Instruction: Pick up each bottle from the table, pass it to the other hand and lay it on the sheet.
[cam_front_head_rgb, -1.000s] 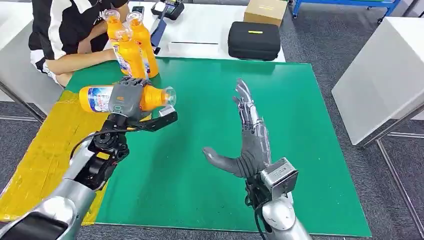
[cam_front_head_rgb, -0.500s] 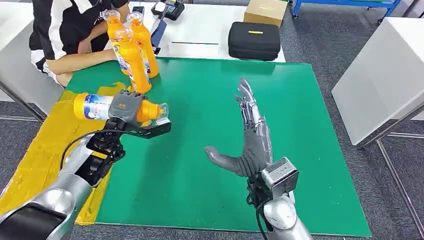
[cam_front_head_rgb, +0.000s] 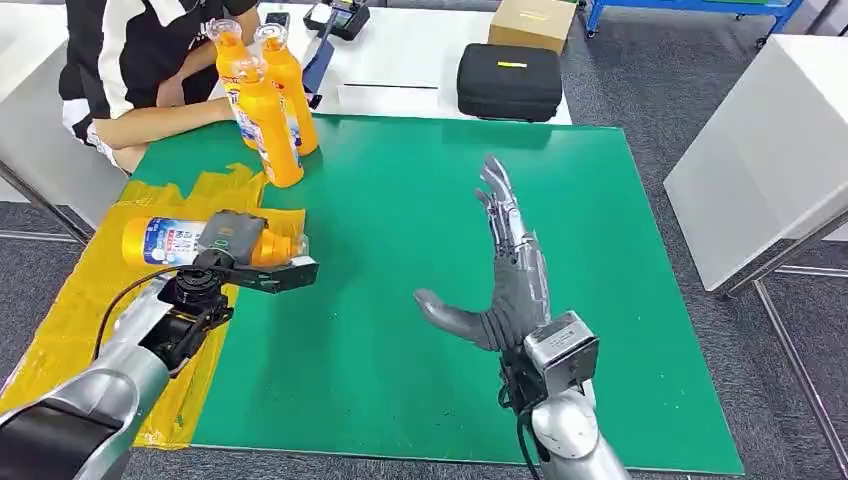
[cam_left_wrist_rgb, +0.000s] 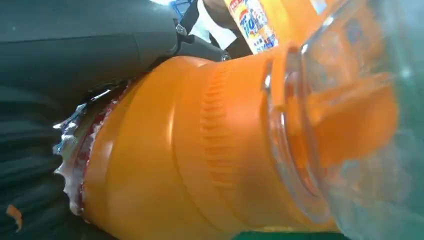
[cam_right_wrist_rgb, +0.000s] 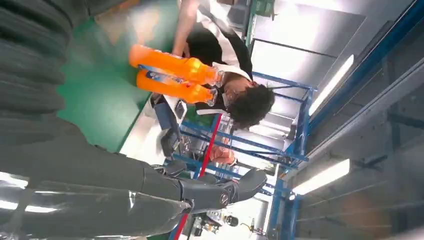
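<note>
My left hand (cam_front_head_rgb: 236, 240) grips an orange bottle (cam_front_head_rgb: 160, 241) lying sideways, low over the yellow sheet (cam_front_head_rgb: 90, 310) at the table's left edge. Its clear cap points right toward the green mat (cam_front_head_rgb: 420, 250). Up close in the left wrist view the orange bottle (cam_left_wrist_rgb: 200, 150) fills the frame beside my dark fingers (cam_left_wrist_rgb: 35, 165). My right hand (cam_front_head_rgb: 505, 275) stands upright over the mat's middle, fingers straight and thumb out, holding nothing. Three more orange bottles (cam_front_head_rgb: 268, 110) stand at the mat's far left corner; the right wrist view catches two of the orange bottles (cam_right_wrist_rgb: 175, 75).
A person in a black and white top (cam_front_head_rgb: 140, 60) sits at the far left, an arm beside the standing bottles. Behind the mat lie a black case (cam_front_head_rgb: 508, 80), a cardboard box (cam_front_head_rgb: 532, 20) and a handheld device (cam_front_head_rgb: 335, 18). A white table (cam_front_head_rgb: 770, 150) stands at the right.
My left hand has carried the bottle left and down, from above the mat's edge to just over the yellow sheet. My right hand has stayed upright and empty.
</note>
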